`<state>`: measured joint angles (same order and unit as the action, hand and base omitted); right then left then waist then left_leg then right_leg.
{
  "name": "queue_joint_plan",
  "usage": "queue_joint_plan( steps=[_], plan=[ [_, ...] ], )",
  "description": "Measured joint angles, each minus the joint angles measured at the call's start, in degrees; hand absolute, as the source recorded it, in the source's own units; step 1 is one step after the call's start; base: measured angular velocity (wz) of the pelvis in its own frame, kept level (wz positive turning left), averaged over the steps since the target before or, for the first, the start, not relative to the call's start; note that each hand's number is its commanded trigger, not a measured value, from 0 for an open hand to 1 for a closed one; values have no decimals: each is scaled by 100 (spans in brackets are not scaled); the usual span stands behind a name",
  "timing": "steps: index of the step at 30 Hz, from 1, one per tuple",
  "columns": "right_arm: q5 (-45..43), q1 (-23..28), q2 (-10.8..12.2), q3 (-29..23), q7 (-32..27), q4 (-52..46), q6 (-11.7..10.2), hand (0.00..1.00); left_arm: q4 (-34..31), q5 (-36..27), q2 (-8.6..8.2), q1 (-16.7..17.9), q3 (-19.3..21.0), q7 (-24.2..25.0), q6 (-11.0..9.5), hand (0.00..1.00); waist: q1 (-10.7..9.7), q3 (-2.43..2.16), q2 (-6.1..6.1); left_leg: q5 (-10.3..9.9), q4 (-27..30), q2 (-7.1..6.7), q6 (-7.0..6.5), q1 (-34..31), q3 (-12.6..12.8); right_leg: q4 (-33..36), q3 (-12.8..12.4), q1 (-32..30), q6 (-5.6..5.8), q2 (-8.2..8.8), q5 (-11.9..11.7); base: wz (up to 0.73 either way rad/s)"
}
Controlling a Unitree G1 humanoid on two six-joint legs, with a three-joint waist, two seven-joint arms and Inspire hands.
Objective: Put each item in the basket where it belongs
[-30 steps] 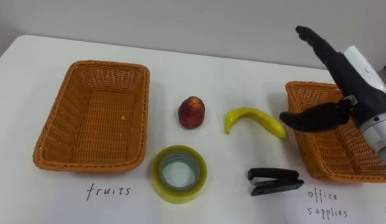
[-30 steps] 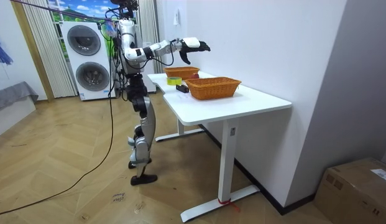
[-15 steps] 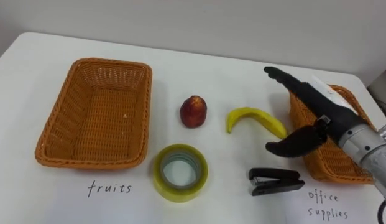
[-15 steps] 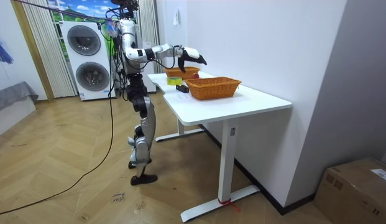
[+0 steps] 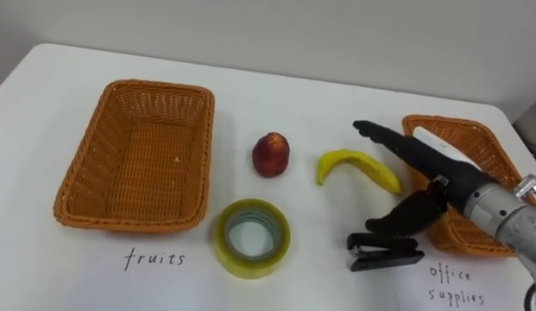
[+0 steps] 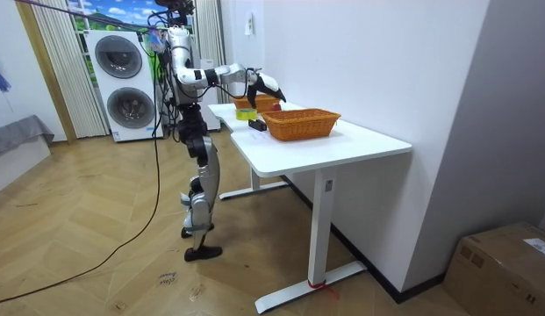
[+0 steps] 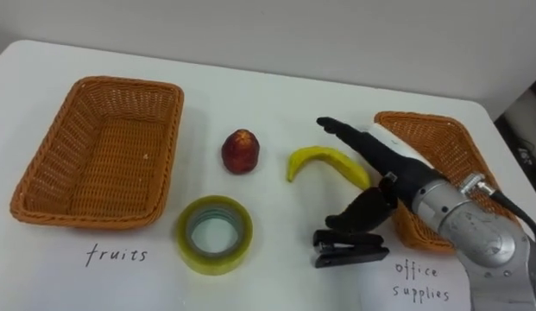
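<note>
A black stapler [image 5: 384, 250] lies on the white table [image 5: 276, 95] near its front edge. My right hand [image 5: 423, 177] hovers open just above it, fingers stretched toward the far side and thumb hanging down over the stapler. A yellow banana [image 5: 354, 166] lies just left of the hand, a red apple [image 5: 271, 155] farther left. A roll of yellowish tape [image 5: 252, 238] sits flat at the front centre. The wicker basket marked "fruits" [image 5: 95, 194] stands at the left, holding nothing. The "office supplies" basket [image 5: 470, 138] stands at the right, partly behind my arm.
In the room view the robot stands at the long front side of the white desk [image 6: 342, 145], its right arm [image 6: 233, 75] reaching over it. A washing machine [image 6: 123, 88] stands behind it and a cardboard box [image 6: 509, 263] at the lower right.
My right hand has come down and to the left, from above the office supplies basket to just over the stapler. The objects on the table have not moved.
</note>
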<state>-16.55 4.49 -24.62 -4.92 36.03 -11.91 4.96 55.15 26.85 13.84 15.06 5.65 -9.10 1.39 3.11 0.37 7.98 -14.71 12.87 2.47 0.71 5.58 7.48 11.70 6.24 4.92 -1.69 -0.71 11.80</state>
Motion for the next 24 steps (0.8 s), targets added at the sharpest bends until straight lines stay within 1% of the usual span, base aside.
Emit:
queue_joint_plan(
  steps=[3, 6, 9, 14, 20, 24],
  plan=[
    [1, 3, -81, 171, 221, 6, 22, 0, 10, -27, 24, -22, -22, 0, 0, 0, 41, -1, -23, 0, 0, 0, 0, 5, -9, 3, 8, -4, -1, 0, 0, 0],
    [12, 3, -89, 288, 447, 50, 30, 0, 49, -28, 25, -31, -28, -1, 2, 0, 64, 4, -44, 0, -7, -1, 0, 5, -19, 2, 21, -5, -1, 1, 0, 0],
    [20, 3, -112, 372, 671, 79, 149, 0, 94, -30, 24, -33, -28, 2, 80, 0, 64, 4, -44, 0, -8, -1, -1, 1, -28, -1, 28, -5, -1, 1, 0, 0],
    [19, 3, -125, 373, 864, 79, 202, 0, 99, -29, 25, -55, -28, 8, 111, 0, 63, 2, -40, 0, -8, -4, -1, 1, -27, -6, 28, -6, -1, 3, -1, 0],
    [-57, 7, -247, 376, 1123, 77, 219, 0, 97, -29, 52, -106, -27, 118, 111, 0, 59, 1, -38, 0, -12, -4, -1, 0, -15, -13, 38, -8, -1, 3, -1, 0],
    [-213, 12, -267, 376, 1318, 75, 317, 0, 96, -29, 80, -112, -27, 126, 116, 0, 62, -7, -28, 0, -16, -4, -1, 1, -14, -14, 43, -8, -1, 4, -1, 0]
  ],
)
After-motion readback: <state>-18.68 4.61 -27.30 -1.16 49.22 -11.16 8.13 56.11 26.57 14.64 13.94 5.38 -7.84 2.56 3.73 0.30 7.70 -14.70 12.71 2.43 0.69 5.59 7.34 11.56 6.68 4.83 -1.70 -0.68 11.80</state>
